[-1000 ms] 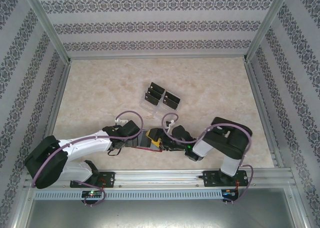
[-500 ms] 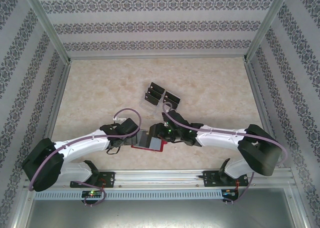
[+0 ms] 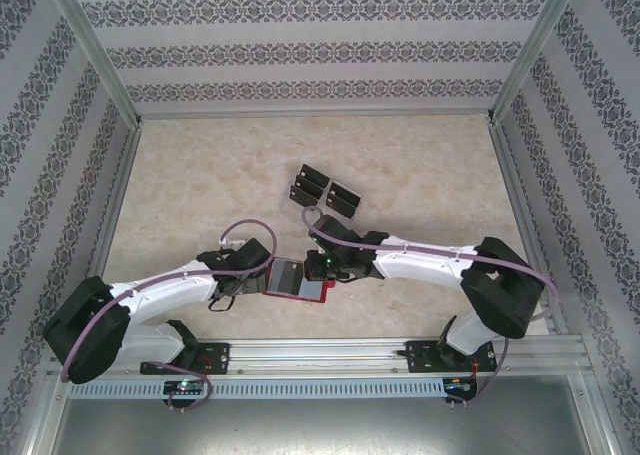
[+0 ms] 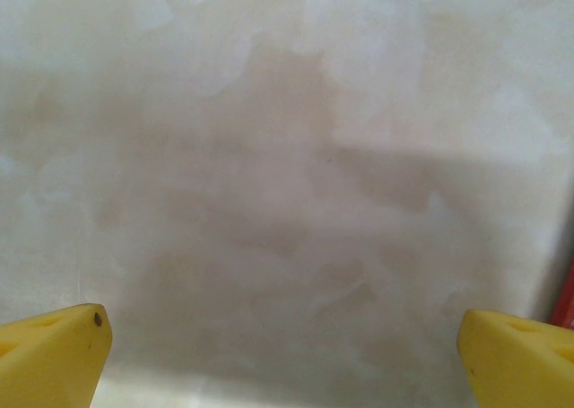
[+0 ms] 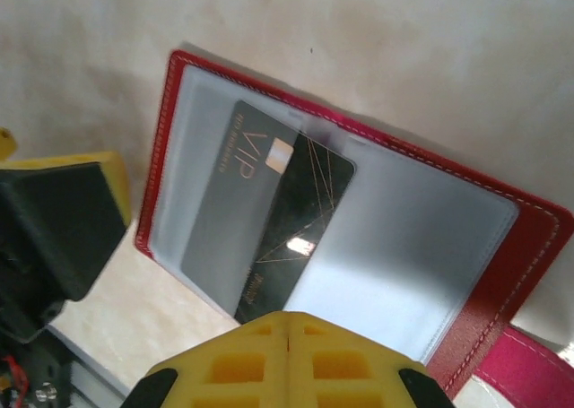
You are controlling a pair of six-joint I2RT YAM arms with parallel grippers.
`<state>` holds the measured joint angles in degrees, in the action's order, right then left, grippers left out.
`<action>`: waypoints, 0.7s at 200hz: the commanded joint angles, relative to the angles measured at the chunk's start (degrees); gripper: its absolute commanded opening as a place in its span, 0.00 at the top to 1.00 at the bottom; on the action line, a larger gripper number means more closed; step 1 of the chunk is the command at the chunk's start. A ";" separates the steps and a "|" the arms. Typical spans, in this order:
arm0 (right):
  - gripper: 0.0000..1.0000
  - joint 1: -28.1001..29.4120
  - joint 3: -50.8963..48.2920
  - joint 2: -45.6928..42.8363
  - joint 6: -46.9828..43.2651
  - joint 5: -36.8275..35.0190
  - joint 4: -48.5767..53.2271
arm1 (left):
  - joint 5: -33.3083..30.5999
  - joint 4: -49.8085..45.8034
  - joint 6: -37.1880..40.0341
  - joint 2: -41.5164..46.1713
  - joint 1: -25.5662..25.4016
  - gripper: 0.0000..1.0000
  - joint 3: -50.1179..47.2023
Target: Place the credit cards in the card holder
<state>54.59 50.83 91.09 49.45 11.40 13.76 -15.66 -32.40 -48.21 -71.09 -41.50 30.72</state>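
On the table (image 3: 420, 165), one open card holder (image 5: 531, 247), one credit card (image 5: 269, 220) inside

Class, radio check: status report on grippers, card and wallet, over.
Left gripper open, beside wallet. Right gripper shut at card's lower edge. Card looks partway into open wallet's sleeve. More cards farther back, nothing blocking wallet.

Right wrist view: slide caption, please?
Shut right gripper over the open red card holder, black VIP card askew across its sleeves.
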 commanded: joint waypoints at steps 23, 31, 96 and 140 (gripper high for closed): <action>0.99 0.96 2.10 3.47 -1.44 -0.92 0.37 | 0.61 -0.31 0.12 0.26 0.38 0.00 -1.15; 0.99 1.05 2.26 3.82 -1.42 -0.86 0.31 | 0.71 -0.05 0.21 0.18 0.33 0.00 -1.26; 1.00 1.31 3.01 6.75 -0.85 -0.84 -0.54 | 1.66 1.90 0.74 -0.47 0.34 0.00 -2.00; 1.00 1.31 3.82 8.43 -0.80 -0.63 -1.14 | 2.12 2.85 1.00 -0.63 0.32 0.00 -2.50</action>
<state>55.20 52.77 98.43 49.10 11.40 13.28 -14.81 -30.83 -48.07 -71.09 -41.50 29.63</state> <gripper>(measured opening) 0.058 0.999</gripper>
